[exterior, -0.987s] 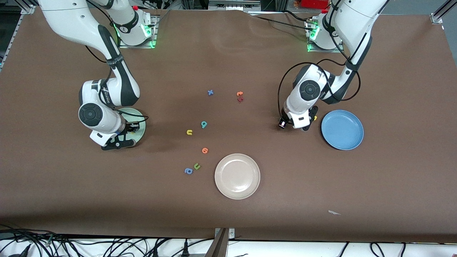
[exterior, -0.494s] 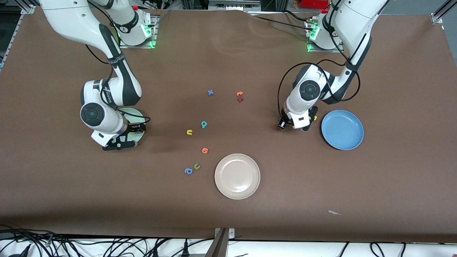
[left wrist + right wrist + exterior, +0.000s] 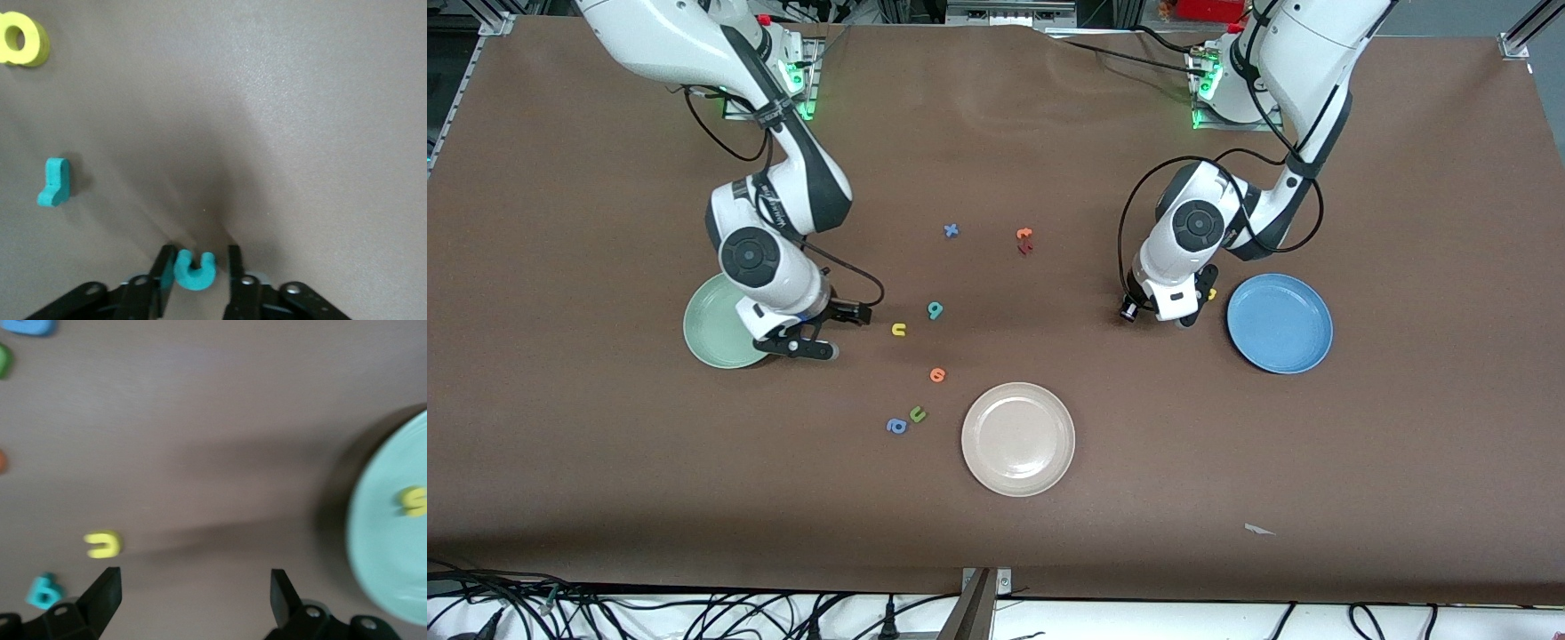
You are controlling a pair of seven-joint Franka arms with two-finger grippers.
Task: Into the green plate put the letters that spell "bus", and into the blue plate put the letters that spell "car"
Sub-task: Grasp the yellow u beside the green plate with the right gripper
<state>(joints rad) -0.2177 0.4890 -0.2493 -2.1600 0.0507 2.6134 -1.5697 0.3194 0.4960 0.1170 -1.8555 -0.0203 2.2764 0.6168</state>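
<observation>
My left gripper [image 3: 197,268] is low on the table beside the blue plate [image 3: 1279,323], open. Its jaws straddle the teal "c" [image 3: 195,272]: one pad touches it and a small gap shows at the other. The teal "r" [image 3: 55,181] and the yellow "a" [image 3: 23,41] lie close by on the table. My right gripper [image 3: 829,331] hangs open and empty between the green plate [image 3: 713,336] and the yellow "u" [image 3: 899,330]. The yellow "s" [image 3: 415,501] lies in the green plate [image 3: 393,580]. The teal looped letter [image 3: 935,310] sits beside the yellow "u".
A cream plate [image 3: 1018,439] stands nearer the front camera, mid-table. An orange letter [image 3: 937,375], a green "u" [image 3: 917,414] and a blue "a" [image 3: 895,427] lie near it. A blue "x" [image 3: 951,231] and orange and red letters [image 3: 1024,240] lie farther back.
My right arm has swung off the green plate toward the middle of the table, uncovering the plate. The left arm has stayed beside the blue plate.
</observation>
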